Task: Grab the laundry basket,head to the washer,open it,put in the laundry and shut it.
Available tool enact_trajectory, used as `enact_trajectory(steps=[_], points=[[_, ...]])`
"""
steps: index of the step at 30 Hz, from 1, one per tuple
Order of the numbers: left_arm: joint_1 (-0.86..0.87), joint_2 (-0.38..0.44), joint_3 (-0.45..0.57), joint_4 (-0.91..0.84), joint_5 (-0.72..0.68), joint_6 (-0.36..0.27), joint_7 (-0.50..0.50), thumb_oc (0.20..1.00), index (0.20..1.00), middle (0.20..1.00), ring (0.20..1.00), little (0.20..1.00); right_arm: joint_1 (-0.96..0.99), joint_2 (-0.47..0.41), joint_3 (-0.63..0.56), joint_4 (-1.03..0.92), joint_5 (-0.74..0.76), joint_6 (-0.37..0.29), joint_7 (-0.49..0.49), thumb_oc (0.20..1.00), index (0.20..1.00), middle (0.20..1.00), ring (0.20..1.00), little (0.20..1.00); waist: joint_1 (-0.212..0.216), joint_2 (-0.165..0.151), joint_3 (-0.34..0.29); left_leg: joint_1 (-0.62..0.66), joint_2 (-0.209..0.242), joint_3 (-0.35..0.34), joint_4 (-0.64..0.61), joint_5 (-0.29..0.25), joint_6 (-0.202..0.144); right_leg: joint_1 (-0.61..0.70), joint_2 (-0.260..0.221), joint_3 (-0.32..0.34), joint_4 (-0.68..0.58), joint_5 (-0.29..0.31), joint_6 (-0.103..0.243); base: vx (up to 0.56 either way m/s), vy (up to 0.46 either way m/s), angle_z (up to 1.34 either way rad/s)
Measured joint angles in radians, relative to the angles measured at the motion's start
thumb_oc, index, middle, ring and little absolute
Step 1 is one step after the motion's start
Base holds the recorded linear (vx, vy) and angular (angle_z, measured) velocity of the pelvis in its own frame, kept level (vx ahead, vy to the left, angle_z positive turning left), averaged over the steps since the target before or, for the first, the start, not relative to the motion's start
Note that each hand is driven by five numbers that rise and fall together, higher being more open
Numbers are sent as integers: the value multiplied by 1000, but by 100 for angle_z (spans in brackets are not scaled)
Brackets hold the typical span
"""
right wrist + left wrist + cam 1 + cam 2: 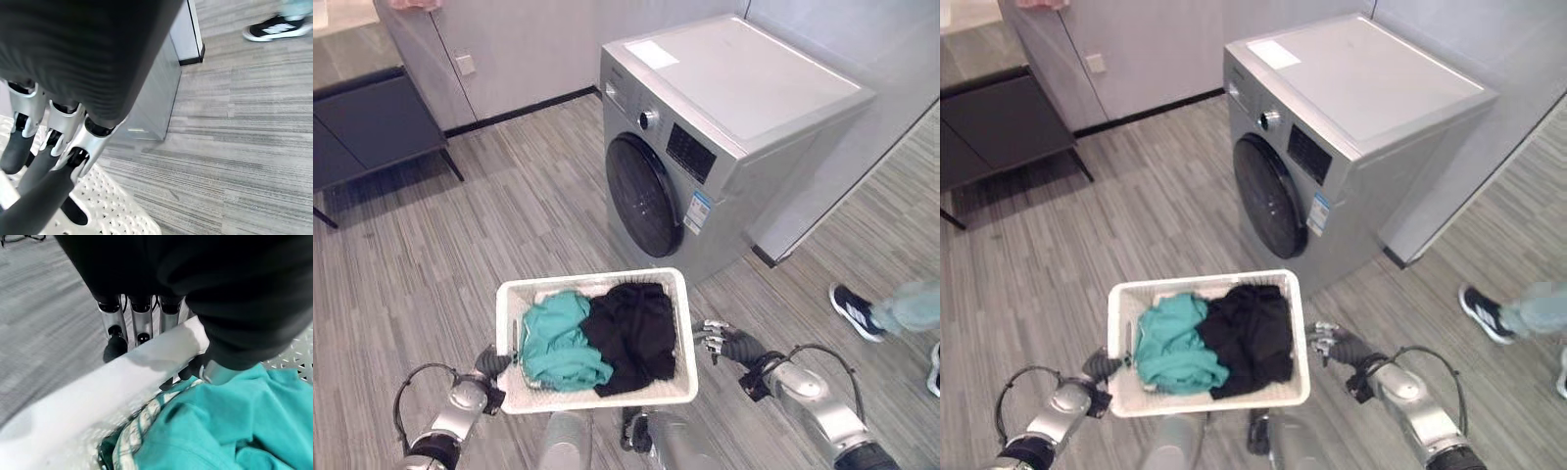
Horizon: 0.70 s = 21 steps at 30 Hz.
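A white laundry basket (597,281) hangs in front of me between both hands. In it lie a teal garment (558,343) on the left and a black garment (631,333) on the right. My left hand (491,364) grips the left rim (122,382): its fingers (142,323) curl over the outside and the thumb presses from the inside, beside the teal cloth (234,431). My right hand (734,345) is at the right side, its fingers (58,142) fairly straight against the perforated wall (112,205). The silver washer (705,147) stands just beyond, its round dark door (641,196) shut.
A person's shoe (852,310) and trouser leg stand on the wood-look floor to the right of the washer. A dark low cabinet (372,127) sits at the far left against the wall. Open floor lies between the basket and the washer door.
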Motion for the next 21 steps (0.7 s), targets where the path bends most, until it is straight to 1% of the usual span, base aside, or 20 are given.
enact_trajectory(steps=[1, 2, 3, 4, 5, 6, 7, 8, 9, 10, 11, 12, 13, 14, 16, 17, 18, 19, 20, 21], points=[[5, 15, -10, -29, 3, -8, -11, 200, 200, 200, 200, 200, -15, -22, 2, -10, 1, 0, 5, 200, 200, 200, 200, 200, 24, -2, 8, 23, -14, 2, -117, -6, -14, 16, -42, 22, 122, -69, 5, 662, -3, -8], [-2, 12, -22, -7, 11, -7, -14, 200, 200, 200, 200, 200, -32, -22, 6, -9, -1, -2, 4, 200, 200, 200, 200, 200, 28, 24, 20, 24, 8, 80, -181, -37, -57, 49, -16, 30, 65, -22, -59, 564, 71, 14], [-13, 3, -16, 3, 10, -3, -18, 200, 200, 200, 200, 200, -58, -18, 23, -6, -2, -1, -7, 200, 200, 200, 200, 200, 23, 40, 31, 26, -1, 123, -364, -70, -32, 58, 21, 31, 9, 14, -33, 396, 94, 8], [-5, 6, 29, 2, 8, 2, -6, 200, 200, 200, 200, 200, -98, -14, 50, -6, -3, 4, -3, 200, 200, 200, 200, 200, 61, 31, 56, 20, -36, 61, -370, -85, 3, 68, 30, 56, 13, 14, -23, 383, 117, -39], [11, 20, 48, 5, 7, 8, -6, 200, 200, 200, 200, 200, -114, -12, 68, -24, -3, 3, 3, 200, 200, 200, 200, 200, 94, 33, 56, 37, -61, 45, -352, -69, 26, 83, 52, 84, -2, 18, -13, 227, 70, -79], [34, 30, 56, 4, 7, 8, -8, 200, 200, 200, 200, 200, -108, 1, 74, -40, -3, 3, 7, 200, 200, 200, 200, 200, 106, 36, 54, 59, -78, 39, -336, -56, 45, 108, 58, 88, -18, 17, -11, 373, 146, -57], [59, 34, 70, 4, 7, 8, -7, 200, 200, 200, 200, 200, -97, 17, 78, -58, -3, 2, 11, 200, 200, 200, 200, 200, 106, 34, 52, 85, -108, 50, -287, -50, 62, 135, 57, 83, -27, -2, -2, 314, 134, -29], [76, 31, 72, 3, 7, 8, -7, 200, 200, 200, 200, 200, -88, 38, 79, -58, -1, -4, 13, 200, 200, 200, 200, 200, 107, 41, 46, 104, -118, 50, -273, -45, 76, 143, 55, 59, -21, -44, 61, 409, 164, -25], [106, 19, 80, 2, 5, 7, -6, 200, 200, 200, 200, 200, -91, 54, 79, -35, -1, -4, 14, 200, 200, 200, 200, 200, 103, 69, 32, 125, -87, 50, -268, -57, 92, 125, 64, 21, 63, -125, 108, 223, 89, -94], [171, 36, 109, -11, 0, -5, -10, 200, 200, 200, 200, 200, -115, 73, 101, -38, -1, -5, 19, 200, 200, 200, 200, 200, 128, 36, -2, 141, -86, 55, -269, -61, 98, 54, -33, 93, 229, -184, 22, 177, 65, -93], [169, 27, 113, -1, -4, 4, -7, 200, 200, 200, 200, 200, -114, 76, 111, -39, -1, -9, 17, 200, 200, 200, 200, 200, 120, 50, -10, 139, -64, 42, -265, -53, 97, 49, -12, 60, 236, -182, -57, 136, 58, -58], [160, 26, 110, -3, -3, 7, -7, 200, 200, 200, 200, 200, -101, 71, 107, -39, -1, -8, 10, 200, 200, 200, 200, 200, 98, 51, -13, 127, -58, 44, -257, -53, 95, 62, -7, 48, 210, -171, -54, 76, 34, 4], [155, 32, 110, -10, -3, 5, -5, 200, 200, 200, 200, 200, -103, 57, 122, -39, -2, -4, 9, 200, 200, 200, 200, 200, 114, 28, -14, 126, -72, 43, -278, -50, 92, 66, -13, 69, 194, -157, -68, 142, 51, -7], [147, 32, 113, -9, -3, 5, -5, 200, 200, 200, 200, 200, -106, 48, 128, -39, -2, -4, 9, 200, 200, 200, 200, 200, 124, 21, -14, 124, -81, 46, -289, -50, 91, 80, -13, 83, 167, -149, -67, 86, 26, -36], [129, 33, 93, -14, -3, 5, -6, 200, 200, 200, 200, 200, -115, 26, 139, -39, -11, -3, 3, 200, 200, 200, 200, 200, 130, 17, -14, 106, -115, 46, -316, -47, 100, 137, -15, 91, 121, -148, -55, 78, 25, -13], [146, 37, 90, -21, -3, 4, -6, 200, 200, 200, 200, 200, -131, 11, 150, -40, -13, -3, 2, 200, 200, 200, 200, 200, 132, 33, -29, 106, -102, 51, -342, 63, 153, 176, 14, 101, 127, -176, 8, 78, 20, -8], [150, 44, 90, -18, -4, 4, -6, 200, 200, 200, 200, 200, -135, 29, 152, -37, -18, -2, 0, 200, 200, 200, 200, 200, 131, 14, -36, 113, -104, 49, -325, 38, 137, 178, 5, 121, 142, -202, 55, 62, 11, -24], [147, 42, 99, -6, -12, 5, 2, 200, 200, 200, 200, 200, -148, 43, 156, -38, -20, -3, -2, 200, 200, 200, 200, 200, 134, -12, -52, 112, -111, 54, -332, 25, 145, 168, -29, 139, 148, -229, 98, 32, 6, -12], [141, 43, 99, -6, -21, 5, 2, 200, 200, 200, 200, 200, -155, 44, 155, -38, -20, -5, -2, 200, 200, 200, 200, 200, 133, -16, -54, 113, -116, 54, -338, 22, 144, 173, -53, 141, 137, -229, 115, 22, 2, -6], [155, 54, 108, -6, -33, 5, 15, 200, 200, 200, 200, 200, -136, 69, 156, -24, -20, -7, -3, 200, 200, 200, 200, 200, 136, -65, -27, 127, -144, 52, -361, -16, 112, 281, -135, 191, -60, -179, 110, 24, 12, 7]])
